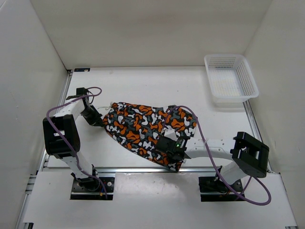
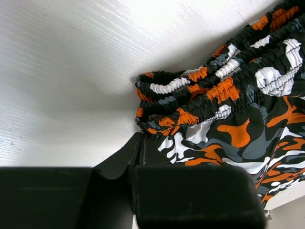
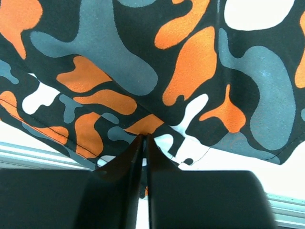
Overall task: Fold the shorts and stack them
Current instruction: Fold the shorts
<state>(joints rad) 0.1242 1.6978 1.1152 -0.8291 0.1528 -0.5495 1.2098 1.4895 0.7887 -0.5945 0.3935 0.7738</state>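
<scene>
Camouflage shorts [image 1: 145, 128] in orange, black, grey and white, rumpled across the middle of the counter [image 1: 143, 86]; gathered elastic waistband [image 2: 205, 90] at the left end, hem at the near right, over the counter's front rail; left end effector [image 2: 137, 144] pinched together on the waistband's corner, low against the counter; right end effector [image 3: 144, 139] closed over the flat cloth near the hem, fingers meeting with nothing between; white mesh basket [image 1: 231, 78] at the far right corner, well apart from the shorts.
</scene>
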